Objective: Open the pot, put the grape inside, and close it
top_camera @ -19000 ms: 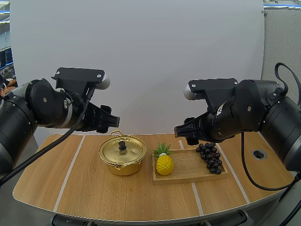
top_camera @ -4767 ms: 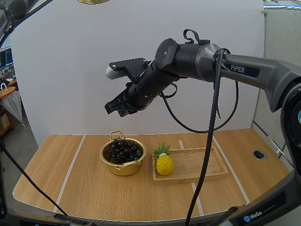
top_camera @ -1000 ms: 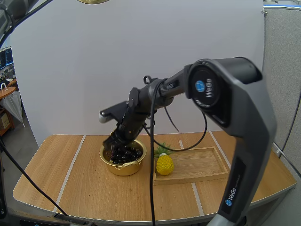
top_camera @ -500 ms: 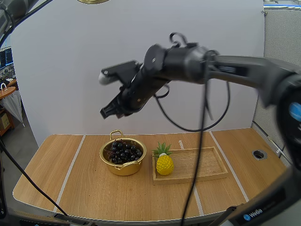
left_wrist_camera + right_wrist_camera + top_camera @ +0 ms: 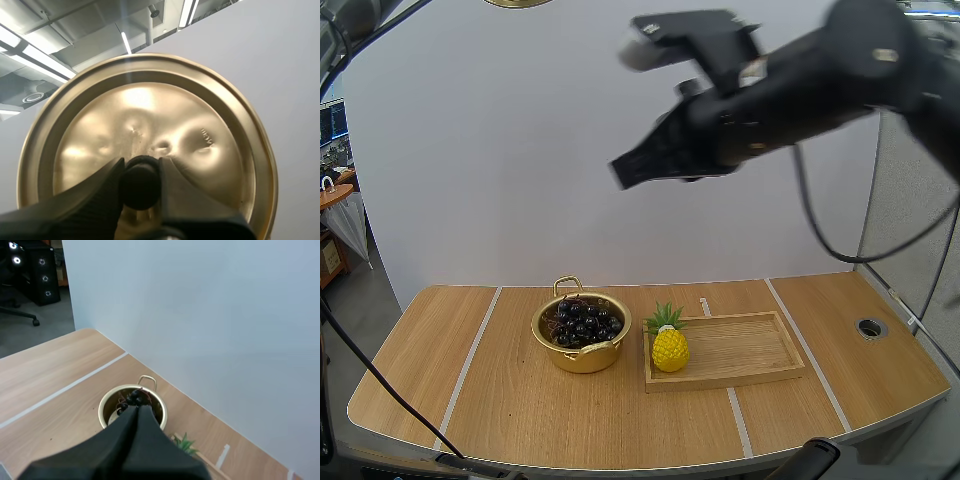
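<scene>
The gold pot [image 5: 582,348] stands uncovered on the left half of the table, and the dark bunch of grapes [image 5: 582,322] lies inside it. High above it, my left gripper [image 5: 139,181] is shut on the black knob of the gold lid [image 5: 150,115], whose edge [image 5: 520,3] peeks in over the table. My right gripper [image 5: 620,172] hangs far above the pot, slightly to its right, shut with nothing in it. From the right wrist, its fingers [image 5: 136,409] form one dark wedge over the pot [image 5: 106,404] and grapes [image 5: 135,398].
A wooden tray [image 5: 740,355] lies right of the pot. A yellow toy pineapple [image 5: 669,346] stands on its left end, its leaves [image 5: 185,442] beside the pot. A round hole [image 5: 870,327] sits near the table's right edge.
My right gripper has risen from just over the grapes in the pot to high above the table, moving right. The lid stays held up, and the grapes stay in the pot.
</scene>
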Robot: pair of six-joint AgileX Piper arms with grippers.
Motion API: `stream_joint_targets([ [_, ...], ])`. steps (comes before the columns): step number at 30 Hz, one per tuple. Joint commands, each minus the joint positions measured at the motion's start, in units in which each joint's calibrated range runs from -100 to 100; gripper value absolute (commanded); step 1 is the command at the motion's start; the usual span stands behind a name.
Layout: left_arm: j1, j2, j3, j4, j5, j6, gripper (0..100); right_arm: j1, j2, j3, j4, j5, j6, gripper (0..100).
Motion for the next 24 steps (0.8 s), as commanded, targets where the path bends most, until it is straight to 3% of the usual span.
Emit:
stream_joint_targets([
  [1, -0.15, -0.4, -0.59, 0.04, -2.2, -0.68, 0, -1.12, -4.23, 0.24, -1.06, 5.43, 0.75, 0],
  [10, -0.15, -0.4, -0.59, 0.04, -2.2, -0.68, 0, -6.17, -14.3, 1.48, 2.34, 9.07, 0.68, 0],
  [17, -0.15, -0.4, -0.59, 0.04, -2.2, -0.68, 0, -10.96, -20.98, 12.13, 12.88, 9.07, -3.2, 0],
  [24, -0.15, -0.4, -0.59, 0.04, -1.55, -0.68, 0, -11.9, -24.57, 21.42, 14.84, 9.07, -3.6, 0],
])
